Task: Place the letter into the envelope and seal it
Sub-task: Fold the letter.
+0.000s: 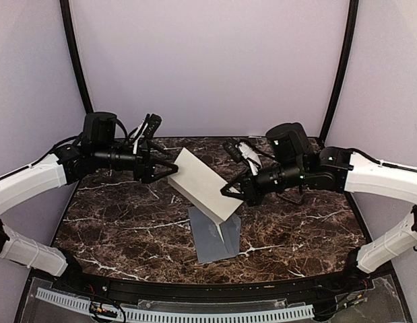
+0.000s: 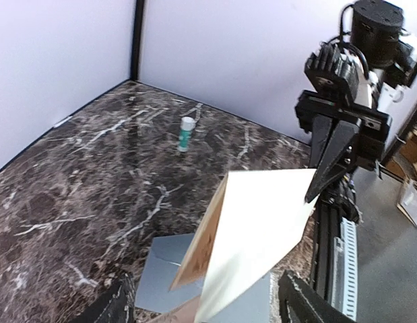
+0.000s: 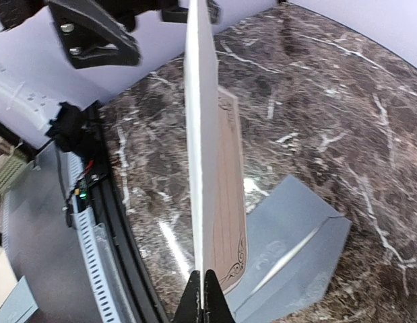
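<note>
Envelope [image 1: 208, 242], slate-grey, lies flat on the near-centre counter [image 1: 127, 222], and over it the folded cream letter [image 1: 203, 183] hangs tilted in the air. Right fingers [image 1: 226, 192] are clenched on its near right edge, while left fingers [image 1: 172, 169] stand released around its far left end. Light, thin paper likely slips or buckles, so a pinch by the fold seems best.

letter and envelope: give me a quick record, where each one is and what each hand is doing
letter: off the table, tilted, above the envelope
envelope: flat on the table, nothing in it yet
right hand: shut on the letter's edge
left hand: open, one finger each side of the letter
glue stick: on the table, apart from the envelope
</note>
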### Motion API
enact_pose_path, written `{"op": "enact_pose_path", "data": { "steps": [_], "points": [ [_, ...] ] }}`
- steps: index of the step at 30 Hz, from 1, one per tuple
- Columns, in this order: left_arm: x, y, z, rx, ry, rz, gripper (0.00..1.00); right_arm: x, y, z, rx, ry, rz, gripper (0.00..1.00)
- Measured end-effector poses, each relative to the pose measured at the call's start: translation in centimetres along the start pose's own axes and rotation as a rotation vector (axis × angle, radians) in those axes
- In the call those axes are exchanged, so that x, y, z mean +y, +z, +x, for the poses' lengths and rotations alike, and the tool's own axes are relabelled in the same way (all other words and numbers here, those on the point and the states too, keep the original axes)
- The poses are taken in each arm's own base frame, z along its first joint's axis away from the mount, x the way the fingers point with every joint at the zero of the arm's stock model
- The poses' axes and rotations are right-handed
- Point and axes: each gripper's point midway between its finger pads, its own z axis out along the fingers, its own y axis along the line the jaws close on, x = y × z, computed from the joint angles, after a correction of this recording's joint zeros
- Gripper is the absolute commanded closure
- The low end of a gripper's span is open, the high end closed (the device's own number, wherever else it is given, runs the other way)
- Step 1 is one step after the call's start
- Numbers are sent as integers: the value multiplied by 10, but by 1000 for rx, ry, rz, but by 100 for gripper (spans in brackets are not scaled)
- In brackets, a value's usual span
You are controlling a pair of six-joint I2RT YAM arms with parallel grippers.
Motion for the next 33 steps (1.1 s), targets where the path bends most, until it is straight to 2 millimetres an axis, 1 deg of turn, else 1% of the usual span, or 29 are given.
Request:
{"op": "enact_pose_path", "data": {
  "steps": [1,3,4,7,9,11,12,14,18,21,24,28,31,33],
  "points": [
    [6,-4,0,-13,-4,-54,28,-7,-1,0,-2,4,39,100],
    [15,-18,-7,-67,-23,-166,29,-23,-3,1,-4,11,133,100],
    [18,-26,-14,-104,-38,-211,31,-33,-5,2,-3,13,196,100],
    [20,-46,-38,-232,-120,-297,33,-54,-11,2,-6,11,325,100],
    [19,-50,-49,-308,-209,-318,33,-62,-13,-3,-17,4,392,100],
    [15,-42,-49,-351,-299,-306,33,-66,-13,-7,-29,-7,443,100],
    [13,-34,-45,-362,-357,-289,33,-66,-9,-8,-32,-11,465,100],
    [11,-11,-30,-356,-469,-251,32,-66,-3,-7,-30,-15,484,100],
    [14,40,11,-281,-671,-207,29,-62,20,4,-4,-24,499,100],
    [18,63,28,-251,-765,-190,28,-54,38,14,18,-32,495,100],
    [22,74,38,-243,-825,-183,27,-47,52,24,39,-42,494,100],
    [25,77,55,-232,-886,-192,27,-43,70,40,84,-53,510,100],
    [27,77,65,-222,-911,-206,28,-43,80,42,101,-58,534,100],
    [28,77,68,-221,-920,-215,31,-42,86,42,104,-65,546,100]
  ]
}}
